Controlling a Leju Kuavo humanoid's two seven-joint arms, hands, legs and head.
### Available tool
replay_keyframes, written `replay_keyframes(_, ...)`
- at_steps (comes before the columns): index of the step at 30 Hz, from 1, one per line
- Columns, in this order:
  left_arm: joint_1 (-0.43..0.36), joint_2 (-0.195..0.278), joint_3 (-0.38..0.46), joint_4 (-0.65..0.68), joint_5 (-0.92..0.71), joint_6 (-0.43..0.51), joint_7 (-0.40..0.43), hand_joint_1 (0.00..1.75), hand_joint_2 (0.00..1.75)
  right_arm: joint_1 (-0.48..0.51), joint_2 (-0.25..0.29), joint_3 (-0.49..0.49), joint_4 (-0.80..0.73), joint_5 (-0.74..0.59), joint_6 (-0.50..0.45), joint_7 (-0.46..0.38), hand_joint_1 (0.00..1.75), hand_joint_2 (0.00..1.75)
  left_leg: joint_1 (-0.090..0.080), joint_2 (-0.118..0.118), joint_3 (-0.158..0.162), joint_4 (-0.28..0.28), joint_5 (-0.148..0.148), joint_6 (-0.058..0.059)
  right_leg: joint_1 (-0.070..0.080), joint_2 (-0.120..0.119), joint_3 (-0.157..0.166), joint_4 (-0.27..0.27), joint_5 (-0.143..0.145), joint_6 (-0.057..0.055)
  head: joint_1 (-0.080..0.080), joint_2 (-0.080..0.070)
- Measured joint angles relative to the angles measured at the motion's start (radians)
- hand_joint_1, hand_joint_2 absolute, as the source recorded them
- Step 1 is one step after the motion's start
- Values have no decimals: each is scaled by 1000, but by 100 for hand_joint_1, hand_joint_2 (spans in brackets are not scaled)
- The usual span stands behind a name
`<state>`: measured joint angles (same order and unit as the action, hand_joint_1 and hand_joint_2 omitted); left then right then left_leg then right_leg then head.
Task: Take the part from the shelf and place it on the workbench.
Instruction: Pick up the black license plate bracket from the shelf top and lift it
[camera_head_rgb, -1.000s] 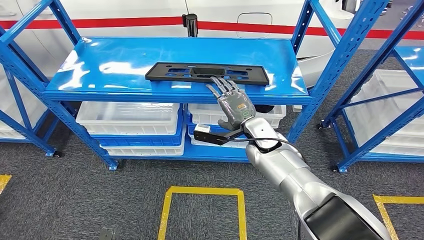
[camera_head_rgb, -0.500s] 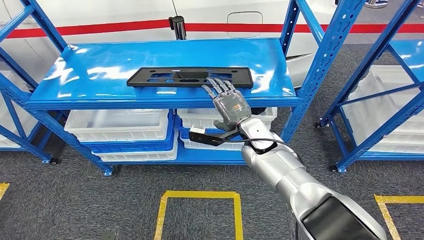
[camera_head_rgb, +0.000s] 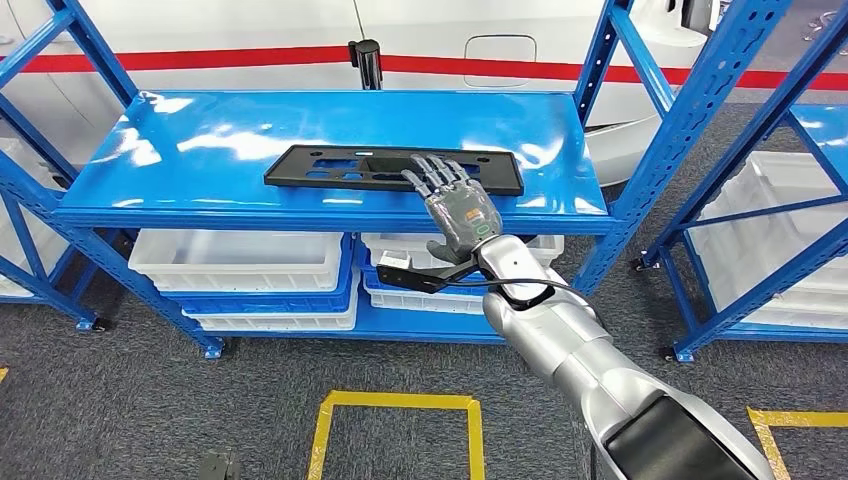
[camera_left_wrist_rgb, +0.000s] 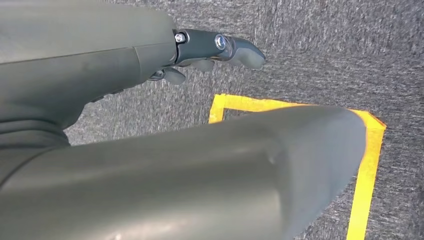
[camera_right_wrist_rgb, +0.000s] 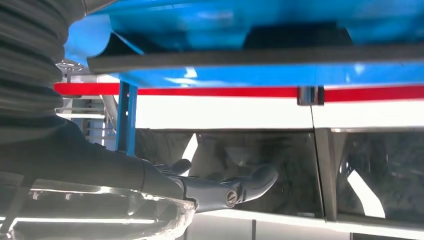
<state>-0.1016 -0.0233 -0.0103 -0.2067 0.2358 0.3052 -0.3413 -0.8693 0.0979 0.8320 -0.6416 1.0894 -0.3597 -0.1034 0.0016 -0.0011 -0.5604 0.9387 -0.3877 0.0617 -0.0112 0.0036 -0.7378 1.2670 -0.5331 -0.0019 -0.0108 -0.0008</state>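
Shelf (camera_head_rgb: 200, 170), blue and glossy, carries the flat black part (camera_head_rgb: 330, 168) lying along its top level. Right hand (camera_head_rgb: 455, 200) reaches over the part's right end, fingers spread apart and held above it, nothing gripped. White bins (camera_head_rgb: 240, 255) sit below.

The part (camera_head_rgb: 392, 169), a long flat black plate with cut-out slots, lies lengthwise on the blue shelf (camera_head_rgb: 200, 150) near its front edge.
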Motion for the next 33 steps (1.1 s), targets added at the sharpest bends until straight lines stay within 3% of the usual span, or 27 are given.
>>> replay_keyframes(1, 1, -1, 0, 0, 0, 0, 0, 0, 0, 3, -3, 0, 0, 1, 0, 0, 0, 175, 1, -3, 5, 1, -6, -5, -5, 0, -11, -6, 17, 11, 0, 0)
replay_keyframes(2, 1, -3, 0, 0, 0, -1, 0, 0, 0, 5, -5, 0, 0, 1, 0, 0, 0, 175, 3, -5, 10, 5, -13, -11, -10, -1, 3, -56, 50, 24, 0, 0)
replay_keyframes(4, 1, -4, 0, 0, 0, -1, 1, 0, 0, 4, -6, 0, 0, 3, 0, 0, 0, 175, 5, -7, 19, 20, -34, -27, -19, -6, 68, -205, 122, 44, 0, 0)
replay_keyframes(6, 1, -3, 0, 0, 0, -1, 1, 0, 0, 3, -5, 0, 0, 4, 0, 0, 0, 175, 4, -7, 21, 35, -57, -43, -21, -8, 108, -281, 151, 36, 0, 0)
replay_keyframes(9, 0, -2, 0, 0, 0, 0, 1, 0, 0, 3, -4, 0, -1, 5, 0, 2, 0, 175, 11, -4, 26, 42, -74, -55, -18, -5, 117, -286, 146, 9, -1, 0)
replay_keyframes(11, -1, -2, 0, 0, -1, 1, 0, 0, 0, 0, -3, 0, -2, 6, 0, 3, 0, 175, 17, -3, 9, 89, -101, -64, -22, -2, 129, -291, 142, -4, -3, 0)
replay_keyframes(12, -1, -2, 0, 0, -1, 1, 0, 0, 0, -1, -2, 0, -2, 6, 0, 3, 0, 175, 19, -3, -18, 144, -127, -70, -22, -2, 134, -293, 139, -10, -3, 0)
replay_keyframes(14, 0, -2, 0, 0, 0, 2, 0, 0, 0, 0, 0, 0, -3, 7, 0, 3, 0, 175, 21, -3, -102, 282, -178, -79, -20, -2, 140, -292, 132, -18, -3, 0)
replay_keyframes(15, 2, -2, 0, 1, 1, 2, 0, 0, 0, 2, 0, 0, -3, 7, 0, 3, 0, 175, 22, -3, -136, 326, -184, -81, -20, -1, 142, -292, 129, -18, -4, 0)
replay_keyframes(16, 3, -2, 0, 1, 2, 2, 0, 0, 0, 4, 0, 0, -3, 8, 0, 3, 0, 175, 24, -2, -151, 333, -168, -82, -20, -1, 146, -292, 126, -17, -4, 0)
replay_keyframes(17, 3, -2, 0, 1, 2, 2, 0, 0, 0, 5, 0, 0, -3, 8, 0, 3, 0, 175, 25, -2, -144, 295, -130, -81, -20, -1, 151, -292, 123, -14, -4, 0)
replay_keyframes(19, 3, -1, 0, 1, 2, 2, 0, 0, 0, 4, 1, 0, -3, 10, 0, 3, 0, 175, 27, 3, -85, 150, -43, -76, -20, -1, 163, -293, 115, -8, -3, 0)
replay_keyframes(21, 2, -1, 0, 1, 2, 2, 1, 0, 0, 1, 3, 0, -3, 11, 1, 3, 0, 175, 21, 7, -44, 56, -7, -69, -16, 0, 170, -294, 107, 2, -3, 0)
replay_keyframes(24, 1, -1, 0, 1, 0, 1, 2, 0, 0, -1, 6, 0, -3, 14, 7, 5, 0, 175, 14, 5, -36, 40, -10, -50, -14, -2, 172, -299, 102, 23, -2, 0)
replay_keyframes(26, 1, -2, 0, 0, -3, 1, 3, 0, 0, -3, 8, 0, -3, 15, 11, 7, 0, 175, 13, 3, -20, 24, -3, -34, -11, -4, 152, -259, 85, 26, 1, 0)
replay_keyframes(27, 0, -3, 0, 0, -4, 1, 4, 0, 0, -4, 8, 1, -3, 16, 13, 8, 0, 175, 13, 2, -13, 18, 0, -27, -9, -5, 122, -205, 66, 21, 2, 0)
replay_keyframes(30, -2, -4, 0, 0, -5, 1, 6, 0, 0, 4, 6, 2, 5, 20, 20, 12, 0, 175, 3, -4, -7, 18, -8, -15, -8, -5, -8, 1, 8, 8, 4, 0)
replay_keyframes(31, -2, -5, 0, 0, -5, 1, 7, 0, 0, 8, 4, 2, 9, 21, 20, 13, 0, 175, -1, -8, -4, 18, -12, -13, -6, -5, -31, 21, 13, 11, 4, 0)
replay_keyframes(32, -2, -6, 0, 0, -5, 1, 8, 0, 0, 10, 3, 3, 13, 22, 21, 14, 0, 175, -5, -12, 1, 19, -16, -13, -5, -5, -31, -4, 34, 16, 4, 0)
replay_keyframes(33, -1, -7, 0, 0, -6, 1, 9, 0, 0, 11, 1, 3, 16, 23, 21, 15, 0, 175, -8, -15, 7, 19, -22, -13, -2, -5, -8, -70, 69, 20, 4, 0)
